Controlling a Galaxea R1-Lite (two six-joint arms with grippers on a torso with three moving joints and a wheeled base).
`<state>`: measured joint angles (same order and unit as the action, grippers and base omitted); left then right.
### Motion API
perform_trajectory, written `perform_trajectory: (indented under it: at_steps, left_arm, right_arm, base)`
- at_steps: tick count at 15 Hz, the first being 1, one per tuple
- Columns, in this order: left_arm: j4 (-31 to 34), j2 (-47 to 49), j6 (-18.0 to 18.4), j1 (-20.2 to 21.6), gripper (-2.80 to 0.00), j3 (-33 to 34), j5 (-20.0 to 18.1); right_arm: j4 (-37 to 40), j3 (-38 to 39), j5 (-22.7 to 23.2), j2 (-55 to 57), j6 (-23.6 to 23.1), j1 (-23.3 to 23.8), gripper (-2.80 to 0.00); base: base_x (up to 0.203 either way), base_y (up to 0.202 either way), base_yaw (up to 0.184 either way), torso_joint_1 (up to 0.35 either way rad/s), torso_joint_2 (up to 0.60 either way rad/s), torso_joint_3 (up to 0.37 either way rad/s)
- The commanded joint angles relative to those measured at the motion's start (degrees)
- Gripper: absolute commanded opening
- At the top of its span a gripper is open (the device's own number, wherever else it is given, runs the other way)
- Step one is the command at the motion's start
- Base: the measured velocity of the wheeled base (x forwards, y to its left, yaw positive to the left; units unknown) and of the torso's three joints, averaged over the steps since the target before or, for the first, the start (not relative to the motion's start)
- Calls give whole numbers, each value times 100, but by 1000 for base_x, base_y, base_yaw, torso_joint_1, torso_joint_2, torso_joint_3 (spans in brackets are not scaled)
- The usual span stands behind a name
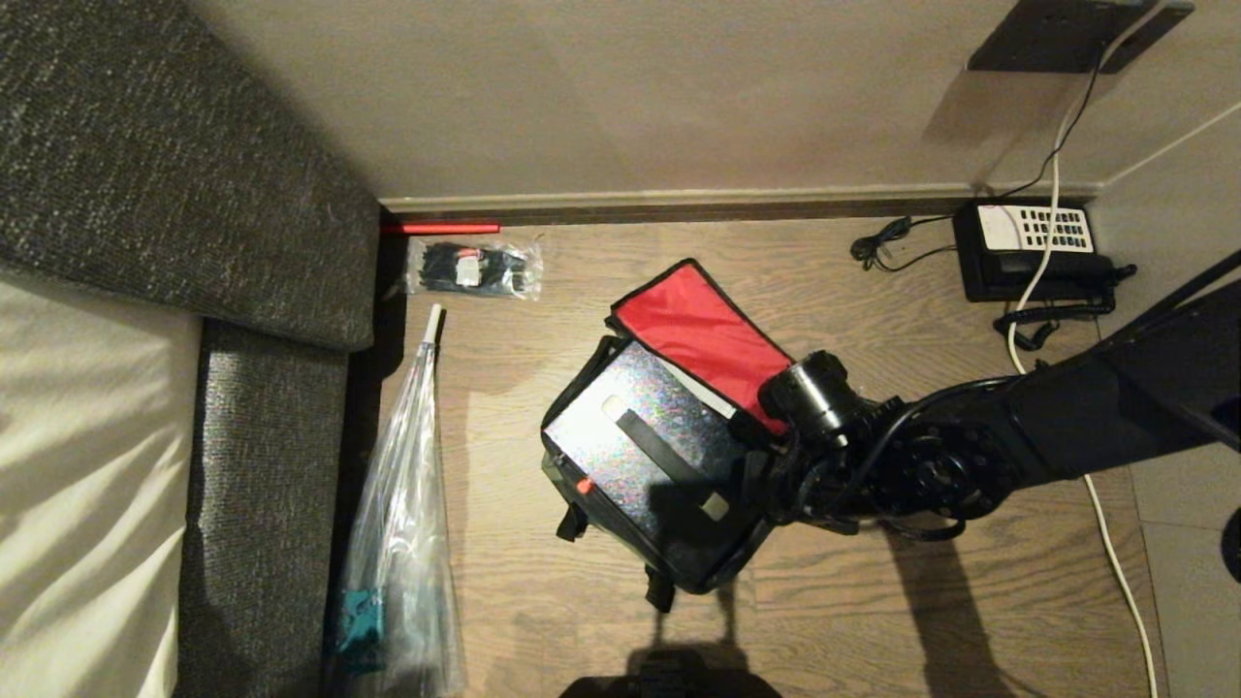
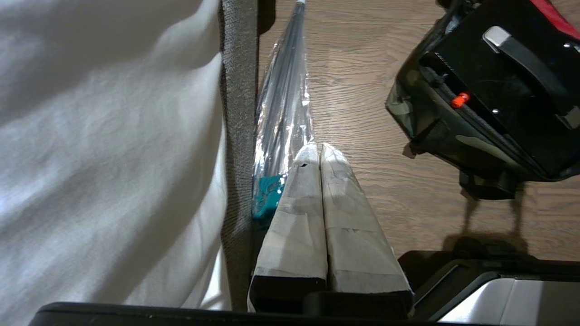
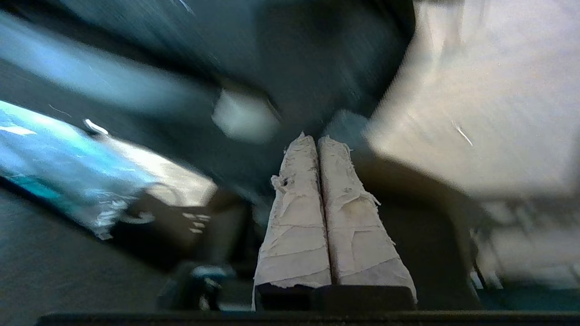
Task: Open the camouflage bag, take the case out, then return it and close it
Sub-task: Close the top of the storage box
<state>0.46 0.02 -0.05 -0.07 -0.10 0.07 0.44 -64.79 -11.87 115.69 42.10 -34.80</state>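
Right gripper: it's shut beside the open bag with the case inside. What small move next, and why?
Probably open the right gripper and bring it over the case's handle. The camouflage bag has its red-lined lid thrown back, and the case sits inside with its handle free. The fingers are pressed together holding nothing, at the bag's side rather than above the handle.

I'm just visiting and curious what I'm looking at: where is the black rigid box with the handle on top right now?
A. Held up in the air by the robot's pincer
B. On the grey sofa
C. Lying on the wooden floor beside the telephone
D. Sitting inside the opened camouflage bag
D: the black rigid box with the top handle sits inside the camouflage bag, whose red-lined lid is folded back.
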Motion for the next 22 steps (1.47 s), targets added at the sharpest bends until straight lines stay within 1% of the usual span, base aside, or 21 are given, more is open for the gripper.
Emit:
perform_trajectory:
  at_steps: [1,2,3,5,6,8,10,11,13,14,16,18,21,22]
  left_arm:
    - [-2,-20,-4,7,-280,1,1]
    - [-2,-20,-4,7,-280,1,10]
    - [-2,-20,-4,7,-280,1,1]
    - [-2,-20,-4,7,-280,1,1]
    - [-2,-20,-4,7,-280,1,1]
    - [-2,-20,-4,7,-280,1,1]
    - [-2,-20,-4,7,-280,1,1]
    - [-2,-20,-4,7,-280,1,1]
    - [-2,-20,-4,7,-280,1,1]
    - [-2,-20,-4,7,-280,1,1]
    - [-2,-20,-4,7,-280,1,1]
    - [-2,-20,-4,7,-280,1,1]
    - [-2,-20,-4,7,-280,1,1]
    - [-2,-20,-4,7,-280,1,10]
  right_arm:
    - [52,126,-76,-318,164,-304,-280]
    - [66,13,-71,-292,111,-281,-280]
    - [59,-70,-62,-299,39,-134,-280]
    - [-176,-393,-60,-289,-379,431,-280]
    - [-450,-557,-26,-232,-612,788,-280]
    - [-949,-884,187,51,-1027,1374,-280]
    - [-1083,-1293,289,356,-1228,1746,-280]
    - [-1111,-1326,305,483,-1283,1816,-280]
    - [-1058,-1271,298,586,-1419,1803,-280]
    - [-989,-1227,337,591,-1408,1717,-280]
    - [-763,-1191,327,686,-1344,1464,-280]
    - [-731,-1112,310,782,-1179,1238,-280]
    - [-729,-670,234,820,-1076,816,-280]
    - [-723,-458,146,801,-1017,676,-280]
  base:
    - [0,0,0,0,0,0]
    - [0,0,0,0,0,0]
    - [0,0,0,0,0,0]
    - [0,0,0,0,0,0]
    - [0,0,0,0,0,0]
    - [0,0,0,0,0,0]
    - [0,0,0,0,0,0]
    - [0,0,0,0,0,0]
    - [0,0,0,0,0,0]
    - [0,0,0,0,0,0]
    - [0,0,0,0,0,0]
    - [0,0,0,0,0,0]
    - [0,0,0,0,0,0]
    - [0,0,0,0,0,0]
